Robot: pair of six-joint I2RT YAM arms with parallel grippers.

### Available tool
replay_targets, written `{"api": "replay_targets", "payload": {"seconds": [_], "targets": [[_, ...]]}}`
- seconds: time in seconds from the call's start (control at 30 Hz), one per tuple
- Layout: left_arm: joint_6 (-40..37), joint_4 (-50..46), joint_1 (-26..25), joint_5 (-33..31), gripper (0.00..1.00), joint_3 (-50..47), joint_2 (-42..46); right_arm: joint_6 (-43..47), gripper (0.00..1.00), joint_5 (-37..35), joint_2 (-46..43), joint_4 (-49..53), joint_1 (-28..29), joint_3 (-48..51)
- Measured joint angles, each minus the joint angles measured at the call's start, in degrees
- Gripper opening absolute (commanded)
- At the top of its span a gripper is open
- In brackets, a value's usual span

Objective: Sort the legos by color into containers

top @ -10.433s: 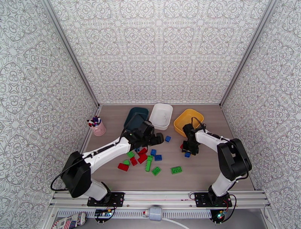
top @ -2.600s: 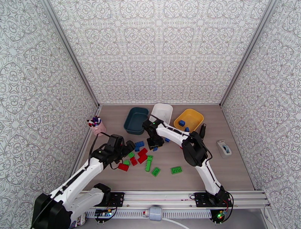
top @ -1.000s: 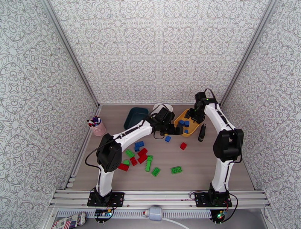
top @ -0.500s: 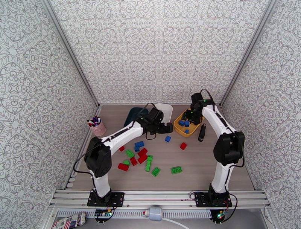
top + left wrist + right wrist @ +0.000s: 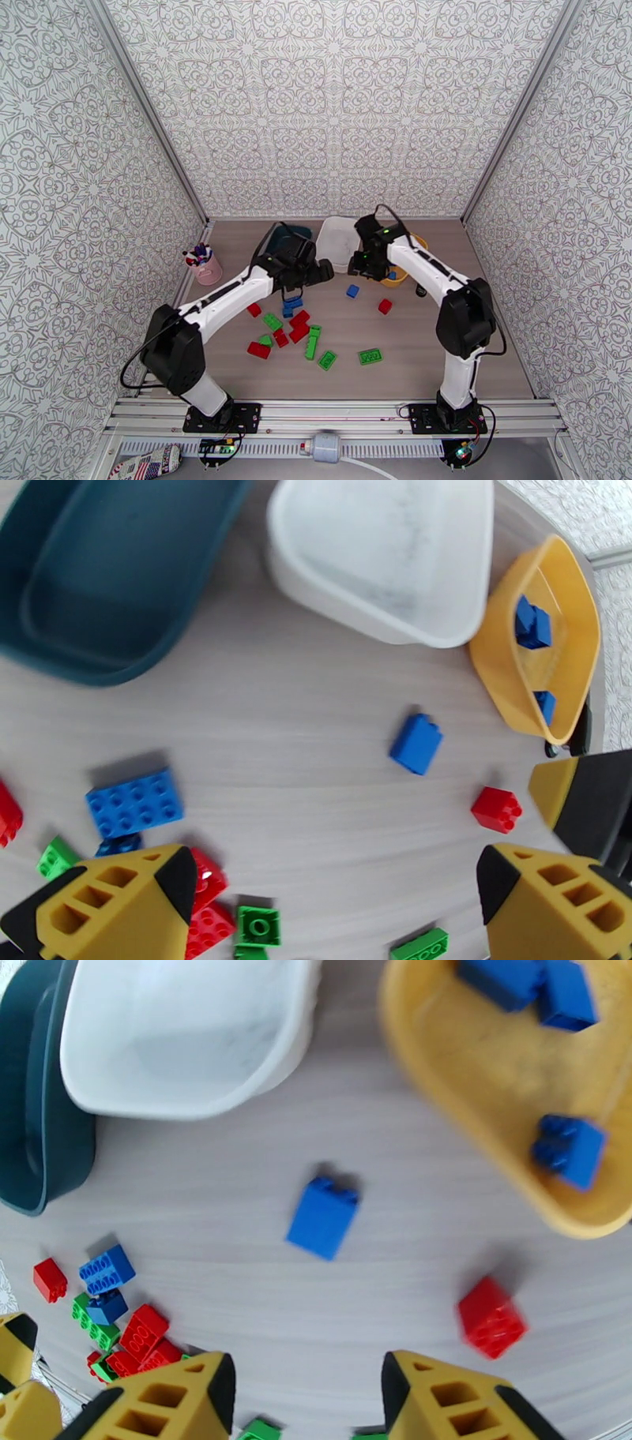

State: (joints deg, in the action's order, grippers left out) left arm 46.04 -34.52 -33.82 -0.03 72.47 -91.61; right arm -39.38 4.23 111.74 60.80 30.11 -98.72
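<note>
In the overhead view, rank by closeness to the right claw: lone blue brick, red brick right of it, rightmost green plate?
1. Small blue plastic brick, beside the right gripper.
2. Small red plastic brick, further right.
3. Flat green plastic plate, toward the arm bases.

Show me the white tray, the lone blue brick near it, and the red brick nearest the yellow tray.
white tray [image 5: 182,1039], right wrist view, bare floor.
blue brick [image 5: 322,1218], right wrist view, top face.
red brick [image 5: 491,1317], right wrist view, top face.

dark teal tray [image 5: 118,583], white tray [image 5: 387,543], yellow tray [image 5: 577,598]; red, green, blue legos [image 5: 416,744]; pale wood-grain table [image 5: 300,717].
</note>
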Motion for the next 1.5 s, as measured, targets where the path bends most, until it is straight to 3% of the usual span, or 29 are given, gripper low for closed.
{"api": "replay_targets", "payload": {"seconds": [0.43, 0.97, 1.5], "targets": [[3.7, 0.9, 0.3, -2.0, 0.99, -11.3, 9.7, -5.7, 0.59, -1.3, 10.6, -1.2, 1.4, -0.7], [4.8, 0.9, 0.7, -2.7, 0.99, -12.0, 10.4, -6.4, 0.58, -2.8, 15.7, -1.5, 1.4, -4.3], [4.8, 0.9, 0.4, -2.7, 0.99, -11.8, 9.8, -6.5, 0.42, -4.9, 14.9, -5.1, 1.4, -0.9]]}}
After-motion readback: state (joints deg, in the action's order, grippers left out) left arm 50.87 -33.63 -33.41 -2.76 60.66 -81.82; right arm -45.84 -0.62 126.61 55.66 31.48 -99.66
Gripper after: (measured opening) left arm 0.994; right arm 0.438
